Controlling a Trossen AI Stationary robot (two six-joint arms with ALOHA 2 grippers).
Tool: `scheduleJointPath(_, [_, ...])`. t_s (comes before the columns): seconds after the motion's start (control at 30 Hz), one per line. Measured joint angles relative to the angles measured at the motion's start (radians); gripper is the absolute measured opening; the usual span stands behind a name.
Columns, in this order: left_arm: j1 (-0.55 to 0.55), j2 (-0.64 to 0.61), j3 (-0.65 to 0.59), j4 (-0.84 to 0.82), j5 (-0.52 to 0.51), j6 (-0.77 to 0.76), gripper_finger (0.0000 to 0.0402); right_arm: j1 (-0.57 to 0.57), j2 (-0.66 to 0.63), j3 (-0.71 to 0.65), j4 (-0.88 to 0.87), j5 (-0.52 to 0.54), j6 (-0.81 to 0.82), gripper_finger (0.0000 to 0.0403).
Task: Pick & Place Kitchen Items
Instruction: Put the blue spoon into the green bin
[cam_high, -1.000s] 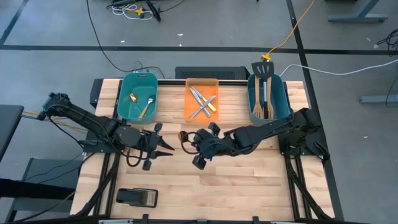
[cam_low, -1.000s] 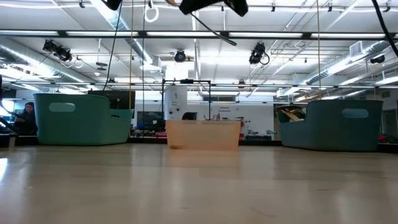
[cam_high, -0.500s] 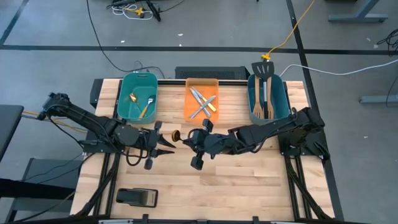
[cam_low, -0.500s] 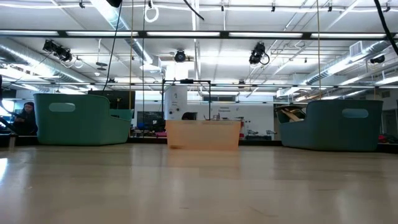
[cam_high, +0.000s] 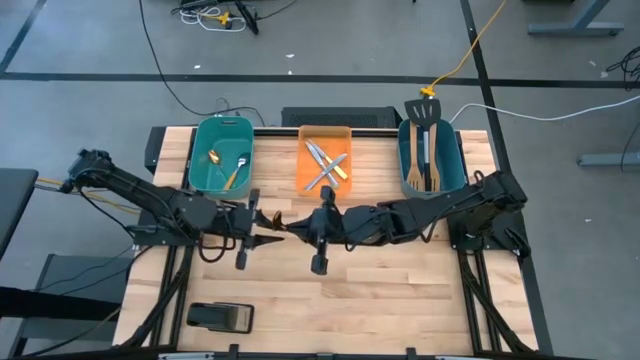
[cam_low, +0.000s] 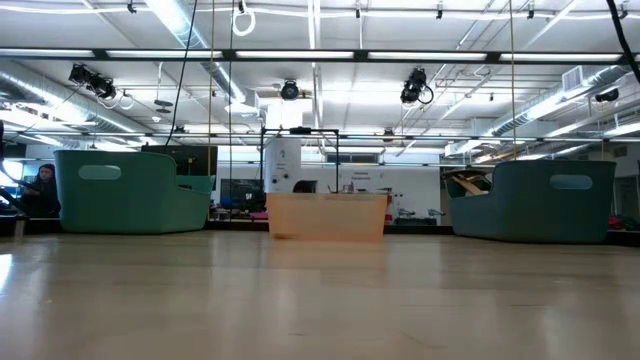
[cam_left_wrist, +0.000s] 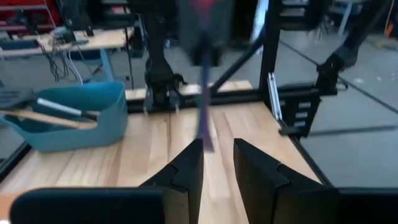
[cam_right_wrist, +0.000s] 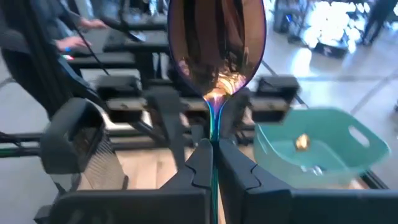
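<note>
Above mid-table, right pincer (cam_right_wrist: 212, 163) pinching spoon (cam_right_wrist: 216, 46), left pincer (cam_left_wrist: 216, 163) spread — tips nearly meeting.

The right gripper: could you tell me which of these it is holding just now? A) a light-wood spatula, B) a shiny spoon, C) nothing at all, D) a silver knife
B: in the right wrist view the right gripper is shut on the thin handle of a shiny spoon, its iridescent bowl standing up past the fingertips, with the left teal bin beyond.
</note>
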Motion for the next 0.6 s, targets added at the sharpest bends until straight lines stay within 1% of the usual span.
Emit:
scheduleJointPath(0.23, [0.025,0.000,0.000,0.082,0.000,0.005,0.0094,0.005,-0.003,0.000,0.081,-0.033,-0.082,0.0011])
scheduleJointPath(0.6, [0.030,0.000,0.000,0.137,0.000,0.007,0.0094,0.004,-0.003,0.000,0.136,-0.045,-0.123,0.0011])
